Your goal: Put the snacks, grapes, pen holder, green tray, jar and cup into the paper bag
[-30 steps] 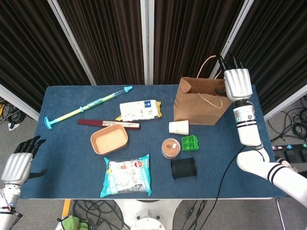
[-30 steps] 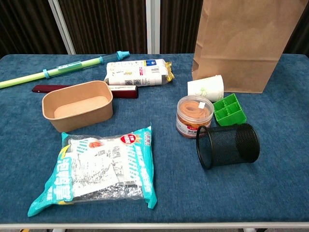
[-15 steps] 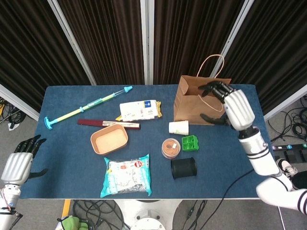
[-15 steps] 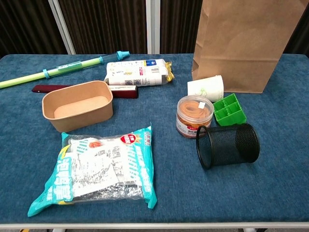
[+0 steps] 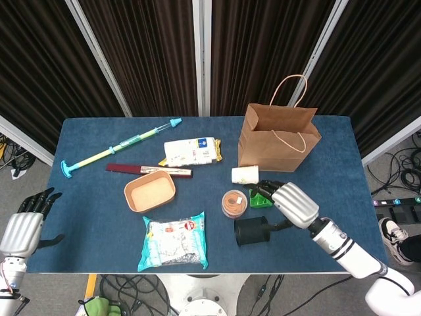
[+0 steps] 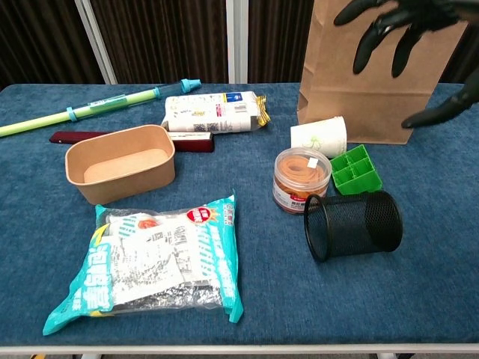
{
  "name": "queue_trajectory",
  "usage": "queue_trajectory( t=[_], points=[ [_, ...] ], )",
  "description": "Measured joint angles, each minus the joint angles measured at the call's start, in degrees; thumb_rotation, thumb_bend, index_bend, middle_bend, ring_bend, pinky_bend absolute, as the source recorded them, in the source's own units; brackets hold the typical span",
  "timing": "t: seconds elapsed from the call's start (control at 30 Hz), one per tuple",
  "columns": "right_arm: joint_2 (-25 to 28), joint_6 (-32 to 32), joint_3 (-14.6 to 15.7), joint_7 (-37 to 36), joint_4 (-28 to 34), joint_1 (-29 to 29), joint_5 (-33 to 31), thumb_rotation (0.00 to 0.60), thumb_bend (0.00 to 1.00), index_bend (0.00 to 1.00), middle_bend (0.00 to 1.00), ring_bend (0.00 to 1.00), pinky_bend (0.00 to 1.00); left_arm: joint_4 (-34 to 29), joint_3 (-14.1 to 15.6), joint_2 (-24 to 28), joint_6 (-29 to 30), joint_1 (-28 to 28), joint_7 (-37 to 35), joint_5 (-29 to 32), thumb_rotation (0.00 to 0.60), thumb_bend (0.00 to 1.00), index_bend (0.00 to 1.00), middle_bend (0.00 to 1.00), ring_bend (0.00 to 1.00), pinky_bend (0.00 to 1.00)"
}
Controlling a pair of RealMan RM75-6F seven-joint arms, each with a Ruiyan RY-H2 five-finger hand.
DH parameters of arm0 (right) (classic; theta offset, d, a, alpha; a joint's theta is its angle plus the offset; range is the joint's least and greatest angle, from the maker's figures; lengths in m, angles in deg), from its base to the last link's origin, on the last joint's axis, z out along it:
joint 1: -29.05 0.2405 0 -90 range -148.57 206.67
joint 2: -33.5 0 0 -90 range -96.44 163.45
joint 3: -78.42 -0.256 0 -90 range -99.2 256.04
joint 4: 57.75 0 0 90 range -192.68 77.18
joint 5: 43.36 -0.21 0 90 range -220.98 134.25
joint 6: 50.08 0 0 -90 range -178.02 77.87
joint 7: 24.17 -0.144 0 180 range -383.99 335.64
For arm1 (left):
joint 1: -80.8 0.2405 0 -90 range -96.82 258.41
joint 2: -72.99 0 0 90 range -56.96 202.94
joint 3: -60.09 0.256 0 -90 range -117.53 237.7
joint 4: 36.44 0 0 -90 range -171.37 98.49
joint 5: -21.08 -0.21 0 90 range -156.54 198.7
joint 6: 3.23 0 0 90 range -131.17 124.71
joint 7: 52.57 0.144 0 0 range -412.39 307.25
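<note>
One paper bag (image 5: 279, 137) stands at the worktop's (image 5: 92, 197) back right; before it lie one cup (image 5: 245, 175), one jar (image 5: 233, 203), one green tray (image 5: 260, 196), one pen holder (image 5: 252, 232), two snack packs. My right hand (image 5: 289, 203) hovers there, fingers spread, empty; my left hand (image 5: 22, 227) hangs open off the edge.

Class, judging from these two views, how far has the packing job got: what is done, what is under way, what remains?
Done: nothing visibly; the paper bag's inside is hidden.

In hand: the right robot hand, open and empty, hovers above the green tray and pen holder.

Left: the snack bag, snack packet, cup and jar lie on the table. No grapes are visible. The left robot hand is idle.
</note>
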Motion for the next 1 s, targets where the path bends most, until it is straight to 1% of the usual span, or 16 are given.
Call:
queue_trajectory(
  t=[0.1, 0.17, 0.27, 0.37, 0.57, 0.7, 0.83, 1.0],
  points=[
    [-3.95, -3.46, 1.01, 6.32, -1.42, 0.36, -2.69, 0.600, 0.00, 0.05, 0.24, 0.11, 0.29, 0.27, 0.11, -0.19, 0.01, 0.11, -0.27, -0.05, 0.600, 0.04, 0.20, 0.17, 0.13, 0.14],
    [-7.32, -5.05, 1.62, 10.04, -2.85, 0.43, -4.63, 0.600, 0.00, 0.05, 0.23, 0.11, 0.29, 0.49, 0.16, -0.30, 0.03, 0.18, -0.47, -0.06, 0.600, 0.04, 0.20, 0.17, 0.13, 0.14],
    [-11.70, -5.99, 2.65, 13.98, -5.42, 0.14, -6.55, 0.600, 0.00, 0.05, 0.23, 0.11, 0.29, 0.89, 0.21, -0.53, -0.01, 0.28, -0.90, -0.02, 0.600, 0.04, 0.20, 0.17, 0.13, 0.14],
    [-14.63, -5.41, 3.75, 16.55, -8.11, -0.82, -7.10, 0.600, 0.00, 0.05, 0.23, 0.11, 0.29, 1.25, 0.32, -0.71, -0.01, 0.39, -1.21, -0.09, 0.600, 0.04, 0.20, 0.18, 0.13, 0.14],
    [-17.82, -2.06, 5.95, 17.59, -11.65, -3.24, -5.76, 0.600, 0.00, 0.05, 0.23, 0.11, 0.29, 1.86, 0.37, -1.10, -0.18, 0.37, -1.73, -0.29, 0.600, 0.04, 0.20, 0.17, 0.13, 0.14],
    [-19.41, -0.46, 6.62, 17.63, -13.44, -4.01, -4.38, 0.600, 0.00, 0.05, 0.23, 0.11, 0.28, 2.15, 0.38, -1.30, -0.20, 0.30, -1.93, -0.51, 0.600, 0.04, 0.20, 0.17, 0.13, 0.14],
    [-20.47, -0.04, 7.13, 17.67, -14.38, -4.31, -3.57, 0.600, 0.00, 0.05, 0.22, 0.10, 0.27, 2.26, 0.40, -1.34, -0.26, 0.35, -2.13, -0.44, 0.600, 0.04, 0.20, 0.17, 0.13, 0.14],
    [-22.19, -0.17, 7.46, 19.52, -16.09, -4.37, -3.13, 0.600, 0.00, 0.05, 0.22, 0.10, 0.26, 2.61, 0.49, -1.59, -0.42, 0.43, -2.46, -0.37, 0.600, 0.04, 0.20, 0.17, 0.13, 0.14]
  ],
)
